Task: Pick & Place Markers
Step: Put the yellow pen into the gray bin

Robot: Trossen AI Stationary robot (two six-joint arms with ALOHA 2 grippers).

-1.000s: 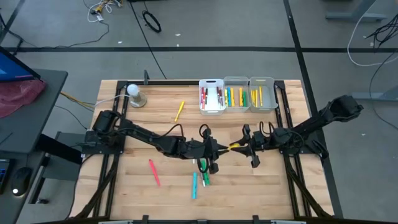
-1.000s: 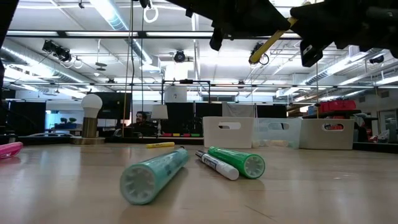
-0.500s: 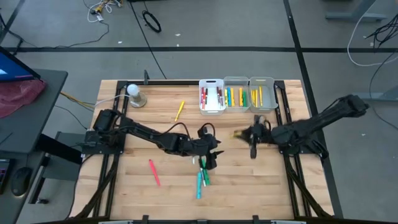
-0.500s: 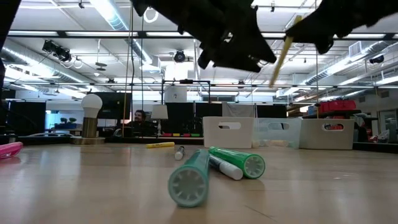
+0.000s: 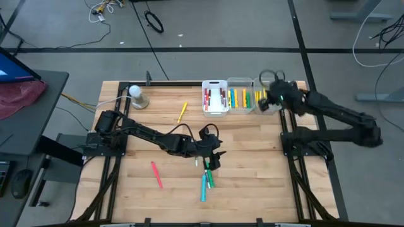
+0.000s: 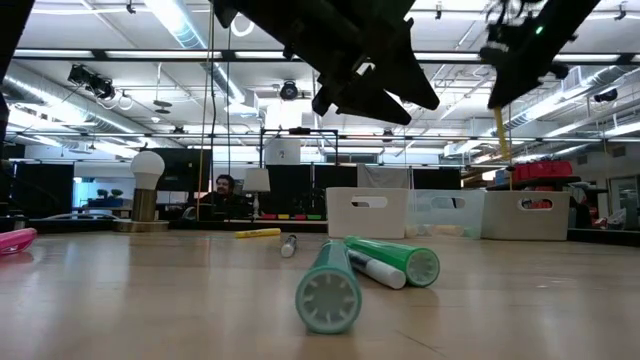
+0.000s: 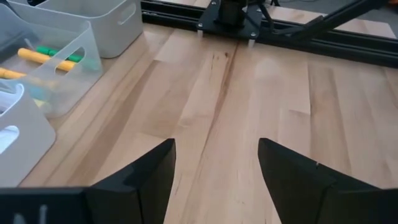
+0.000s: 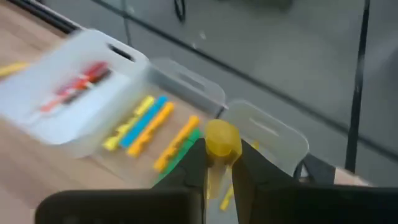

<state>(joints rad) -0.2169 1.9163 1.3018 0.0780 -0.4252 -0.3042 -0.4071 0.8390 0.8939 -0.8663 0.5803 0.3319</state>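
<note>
With the right gripper (image 8: pixel 217 163) jaws clamped on the yellow marker (image 8: pixel 221 146) above the rightmost clear bin (image 5: pixel 267 94), release should be low inside its walls, while the left gripper (image 7: pixel 214 165) jaws gape empty over the surface (image 7: pixel 249 112).

In the right wrist view the white bin (image 8: pixel 74 118) and the red markers (image 8: pixel 81 81) inside it are smeared by motion blur. The lower part of the yellow marker (image 8: pixel 221 146) is hidden between the right gripper's fingers (image 8: pixel 193 168). In the low view both arms are cut off by the top edge, and the pink marker (image 6: pixel 12 241) by the left edge
</note>
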